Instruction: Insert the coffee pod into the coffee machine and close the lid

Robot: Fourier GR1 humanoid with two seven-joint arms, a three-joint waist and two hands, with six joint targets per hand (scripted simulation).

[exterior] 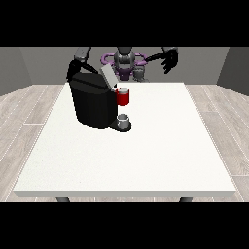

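The hand at the view's left (73,69) hangs behind the bulky black coffee machine (92,103); whether it is open I cannot tell. The grey lid (107,75) stands raised, and pressing it down from its upper end looks the surest way to close it. The pod shows as a pale grey piece in the top of the red head (123,97) above a small grey cup (124,118), so it probably sits inside. The hand at the view's right (170,60) is raised with spread fingers, well apart.

black coffee machine (92,104), white table (146,155)

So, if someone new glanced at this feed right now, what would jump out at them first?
Probably the big black coffee machine on the white table, at the view's left, with its grey lid tilted up. Next, the red part on the machine's front, above a small grey cup on its base. The hand at the view's right is raised off the table with fingers spread.
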